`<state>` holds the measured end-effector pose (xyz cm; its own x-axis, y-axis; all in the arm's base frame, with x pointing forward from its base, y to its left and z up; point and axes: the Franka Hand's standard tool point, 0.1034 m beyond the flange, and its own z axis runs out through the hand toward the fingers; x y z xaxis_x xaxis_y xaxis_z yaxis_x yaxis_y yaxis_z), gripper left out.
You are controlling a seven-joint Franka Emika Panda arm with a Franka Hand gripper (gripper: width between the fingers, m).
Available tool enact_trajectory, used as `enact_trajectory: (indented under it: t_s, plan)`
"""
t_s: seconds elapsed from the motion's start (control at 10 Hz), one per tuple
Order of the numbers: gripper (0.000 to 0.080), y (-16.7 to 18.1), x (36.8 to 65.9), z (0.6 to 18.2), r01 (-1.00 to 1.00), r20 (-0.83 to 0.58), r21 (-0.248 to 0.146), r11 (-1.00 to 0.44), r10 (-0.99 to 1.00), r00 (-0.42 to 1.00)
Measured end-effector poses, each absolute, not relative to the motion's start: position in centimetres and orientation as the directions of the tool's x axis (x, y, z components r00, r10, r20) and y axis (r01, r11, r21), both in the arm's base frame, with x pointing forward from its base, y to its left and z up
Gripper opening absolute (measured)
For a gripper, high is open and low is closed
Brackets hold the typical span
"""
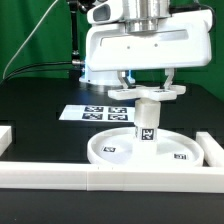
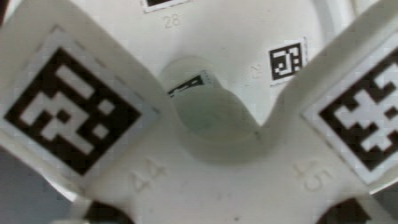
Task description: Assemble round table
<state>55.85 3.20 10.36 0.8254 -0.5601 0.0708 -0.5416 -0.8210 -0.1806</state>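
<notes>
Evidently the claw (image 1: 147,86) is clamped on the cross-shaped foot (image 1: 148,96): its two fingers come straight down on opposite sides of the hub, with the cross arms sticking out past them. The wrist view agrees. The gripper (image 2: 222,214) sits tight at the foot (image 2: 80,100), whose tagged arms fan out to both sides. A grip on the middle keeps the piece level and leaves the arms free, which suits turning it.

Below the foot stands the leg (image 1: 147,122), upright, its tag facing the exterior camera. The foot rests on, or just at, the leg's upper end; whether the two are already joined I cannot tell. The leg rises from the middle of the round disc (image 1: 110,150), which lies flat with its rim up, so the table is being built upside down. That makes sense, since the wide disc gives a steady base. In the wrist view the disc (image 2: 214,45) shows beyond the foot, carrying a small tag.

Taking the far side of the black table (image 1: 40,120) as twelve o'clock, the marker board (image 1: 95,112) lies at about ten o'clock of the disc, apart from it. A long white bar (image 1: 100,182) runs just beside the disc at six o'clock, likely a stop against sliding.

My judgement: the foot is being fixed on, the last joint.
</notes>
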Motion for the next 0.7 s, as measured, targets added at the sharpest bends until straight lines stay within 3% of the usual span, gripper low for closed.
enact_trajectory:
  t_s: [0.2, 0.7]
  plan:
    - [0.0448, 3.09, 55.83, 10.37, -0.683, 0.032, -0.215, -0.698, -0.704, 0.709]
    - [0.0448, 3.78, 55.58, 10.35, -0.93, -0.061, -0.238, -0.28, -0.951, 0.302]
